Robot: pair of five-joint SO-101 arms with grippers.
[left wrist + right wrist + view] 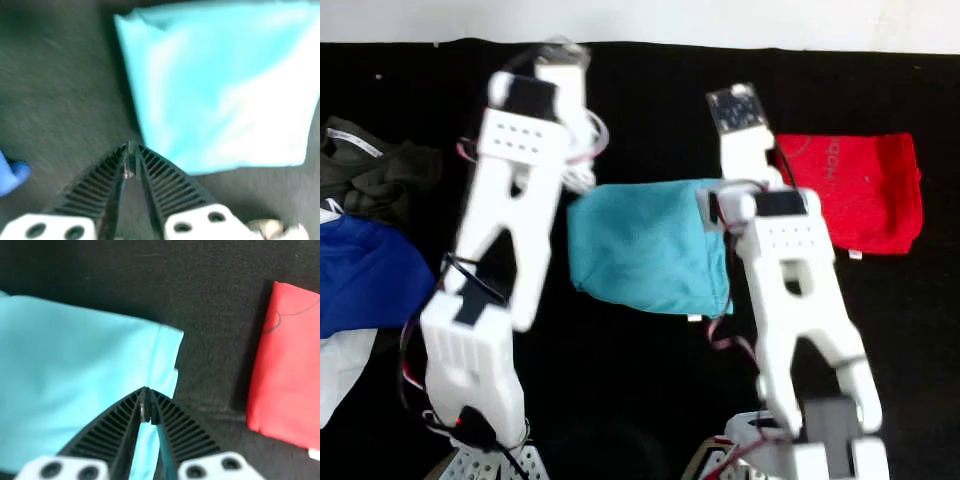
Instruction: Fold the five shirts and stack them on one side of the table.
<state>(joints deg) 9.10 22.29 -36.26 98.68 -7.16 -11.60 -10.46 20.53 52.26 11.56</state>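
Jaws clenched, both empty: left gripper [131, 161] over bare table [60, 90] just beside the teal shirt [220, 85], right gripper [146, 411] above its opposite edge (fold looks done). Probably flanking it for moving beside the folded red shirt [865, 190].

Colours: teal shirt [645, 245], red shirt [865, 190], blue shirt [365, 270], black table [640, 90].

I see the worktop [620, 385] from the high camera, covered in a matte black cloth out to its left and right edges. My wrist feeds show the same dark, slightly fuzzy weave. A pale white strip [720, 20] runs behind the far edge.
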